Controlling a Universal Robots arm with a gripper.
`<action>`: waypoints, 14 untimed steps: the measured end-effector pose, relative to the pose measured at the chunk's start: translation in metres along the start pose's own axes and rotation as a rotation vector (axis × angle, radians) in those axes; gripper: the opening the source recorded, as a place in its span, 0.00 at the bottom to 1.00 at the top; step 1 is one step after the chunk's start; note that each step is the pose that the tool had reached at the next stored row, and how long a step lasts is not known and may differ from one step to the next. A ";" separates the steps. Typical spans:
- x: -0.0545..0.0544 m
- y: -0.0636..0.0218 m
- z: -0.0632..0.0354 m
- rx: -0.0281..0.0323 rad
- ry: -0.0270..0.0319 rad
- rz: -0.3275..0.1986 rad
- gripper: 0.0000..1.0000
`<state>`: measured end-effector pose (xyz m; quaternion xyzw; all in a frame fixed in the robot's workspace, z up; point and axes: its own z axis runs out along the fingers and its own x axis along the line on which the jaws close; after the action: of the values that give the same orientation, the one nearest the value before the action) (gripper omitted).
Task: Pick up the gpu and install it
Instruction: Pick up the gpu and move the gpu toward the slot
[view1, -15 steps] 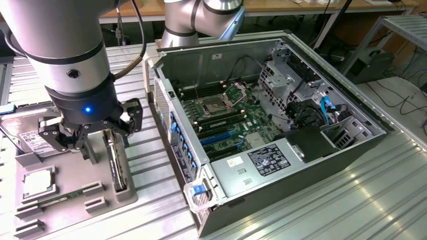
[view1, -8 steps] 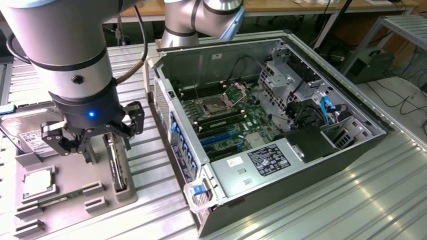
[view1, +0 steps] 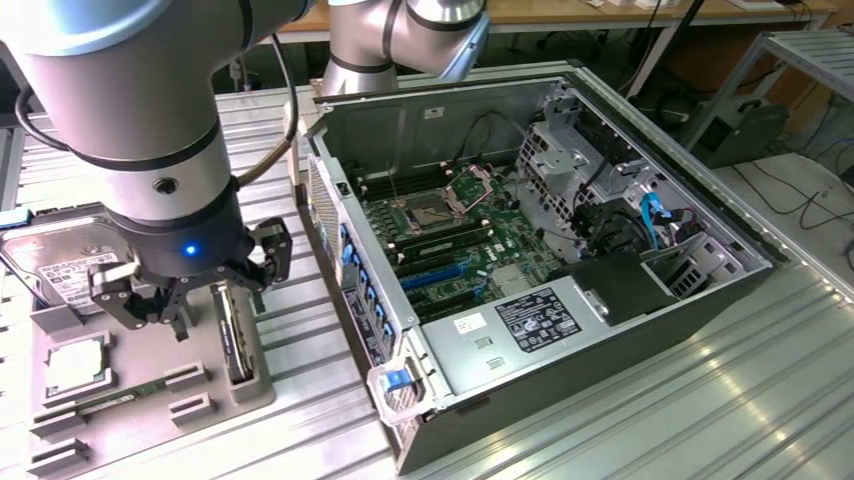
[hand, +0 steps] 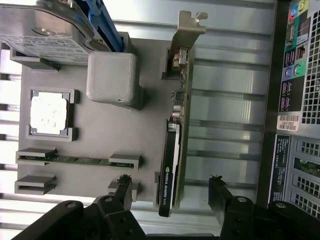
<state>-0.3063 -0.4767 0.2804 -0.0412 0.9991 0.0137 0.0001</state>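
The gpu (view1: 238, 340) stands on its long edge in a slot of the grey holder plate (view1: 214, 405), on the exterior view's left. In the wrist view the gpu (hand: 175, 150) is a thin dark card with a silver bracket (hand: 187, 27) at one end. My gripper (view1: 200, 300) hangs just above the card, open and holding nothing. Its two black fingers (hand: 122, 190) stand on either side of the card's end opposite the bracket, apart from it, so the gripper (hand: 170, 195) straddles the card.
The open computer case (view1: 641, 330) lies on the ribbed metal table, its motherboard (view1: 454, 240) exposed. The holder plate (hand: 100, 135) also carries a hard drive (view1: 54, 265), a processor (hand: 48, 112) and a memory stick (hand: 75, 160). The case's rear panel (hand: 295, 100) is close beside the card.
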 end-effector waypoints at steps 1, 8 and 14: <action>0.000 -0.0003 0.0002 0.0000 0.0000 0.000 0.72; 0.000 -0.0021 0.0016 -0.0004 0.0003 -0.004 0.72; 0.000 -0.0027 0.0032 -0.0004 0.0003 -0.005 0.72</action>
<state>-0.3062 -0.4793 0.2772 -0.0439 0.9989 0.0139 0.0000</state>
